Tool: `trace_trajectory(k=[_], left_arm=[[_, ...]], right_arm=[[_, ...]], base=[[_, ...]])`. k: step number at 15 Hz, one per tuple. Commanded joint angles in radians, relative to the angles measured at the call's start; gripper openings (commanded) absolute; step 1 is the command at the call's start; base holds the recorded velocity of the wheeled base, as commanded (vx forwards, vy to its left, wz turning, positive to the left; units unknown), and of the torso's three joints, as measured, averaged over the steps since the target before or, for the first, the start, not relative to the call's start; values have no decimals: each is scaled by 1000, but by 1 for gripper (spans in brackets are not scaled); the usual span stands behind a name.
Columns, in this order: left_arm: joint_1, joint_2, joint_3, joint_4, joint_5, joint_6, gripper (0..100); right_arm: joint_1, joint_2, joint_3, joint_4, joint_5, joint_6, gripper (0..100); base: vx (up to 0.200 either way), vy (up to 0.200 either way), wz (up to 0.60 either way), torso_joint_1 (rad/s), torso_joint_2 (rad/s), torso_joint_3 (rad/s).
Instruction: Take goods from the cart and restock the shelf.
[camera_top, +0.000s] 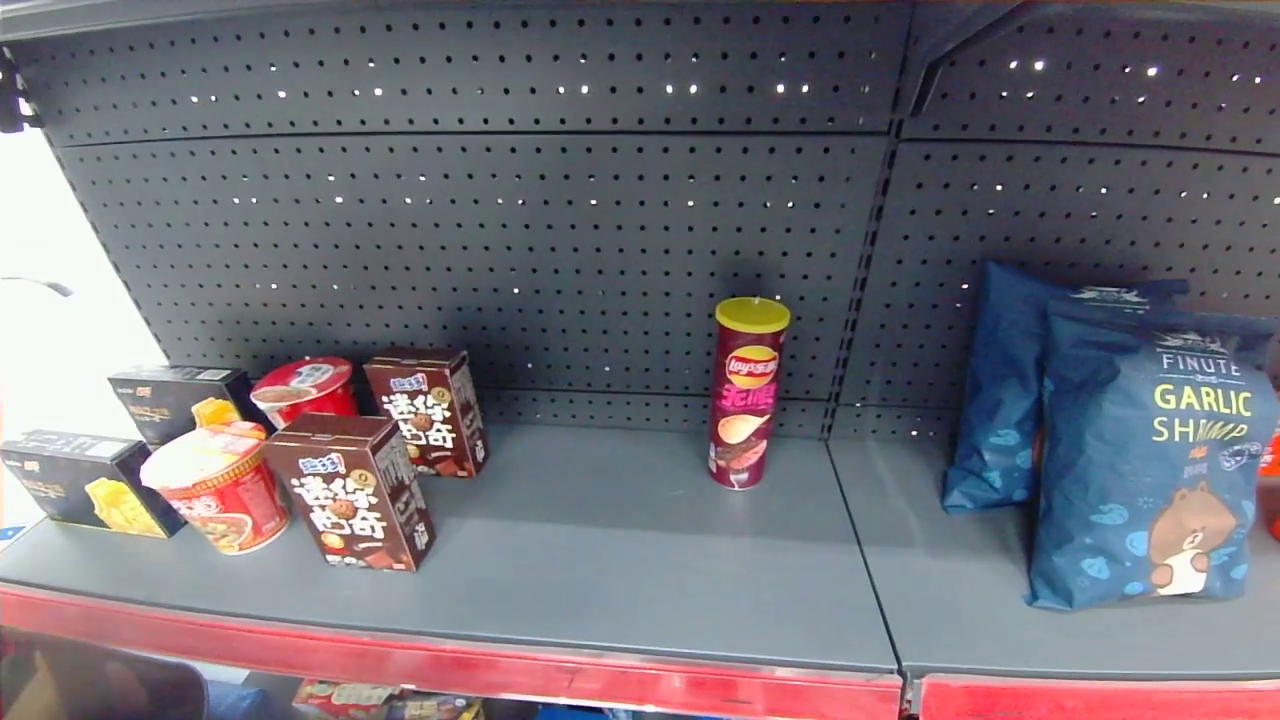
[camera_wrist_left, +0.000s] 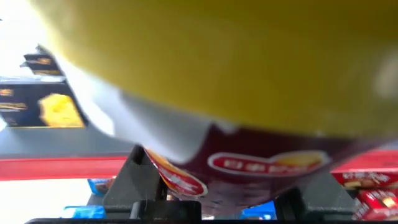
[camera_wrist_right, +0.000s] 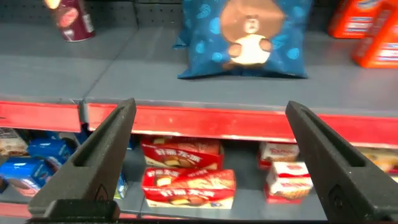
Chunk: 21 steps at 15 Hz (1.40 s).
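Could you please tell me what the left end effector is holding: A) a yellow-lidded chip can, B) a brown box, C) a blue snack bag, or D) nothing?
A: the left wrist view shows the yellow-lidded chip can held between the fingers of the left end effector.

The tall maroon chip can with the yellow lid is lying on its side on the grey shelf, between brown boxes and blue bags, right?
No: the head view shows the tall maroon chip can standing upright on the grey shelf, between the brown boxes and the blue bags.
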<state>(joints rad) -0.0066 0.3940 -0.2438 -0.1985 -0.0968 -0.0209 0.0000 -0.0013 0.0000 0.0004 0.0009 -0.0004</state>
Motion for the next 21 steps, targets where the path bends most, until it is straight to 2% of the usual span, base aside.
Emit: trace_trajectory(k=[1,3,5,7,8,9,10,11,12,15,19,21], left_arm=[[0,-43,0,39,0,-1,0],[-1,-77,-8,85,-1,-1,0],[0,-93,-6,87,2,-1,0],[8,-115,-8,110,25,-1,0],[10,-116,-25,126,35,-1,0],[7,-116,-28,128,35,1,0],[8,-119,-20,128,32,4,0],[10,-121,-23,128,35,19,0],[10,-133,-29,128,35,30,0],[11,-161,-29,129,49,33,0],[7,-152,-41,128,49,33,0],[4,-149,-31,129,45,27,0]], right_arm=[[0,1,0,0,1,-1,100],[0,1,0,0,4,-3,100],[0,1,0,0,4,-4,100],[0,1,-12,-3,5,-16,100],[9,153,-199,-10,44,-16,100],[20,385,-285,-17,64,0,100],[37,391,-282,-56,93,-18,100],[89,415,-290,-54,179,-50,100],[126,498,-328,-63,217,-52,100],[239,742,-471,-135,261,-52,100],[405,962,-565,-255,294,-53,100],[442,1123,-623,-341,311,-67,100]], base=[[0,0,0,0,0,0],[0,0,0,0,0,0],[0,0,0,0,0,0],[0,0,0,0,0,0],[0,0,0,0,0,0],[0,0,0,0,0,0],[0,0,0,0,0,0],[0,0,0,0,0,0],[0,0,0,0,0,0],[0,0,0,0,0,0],[0,0,0,0,0,0],[0,0,0,0,0,0]])
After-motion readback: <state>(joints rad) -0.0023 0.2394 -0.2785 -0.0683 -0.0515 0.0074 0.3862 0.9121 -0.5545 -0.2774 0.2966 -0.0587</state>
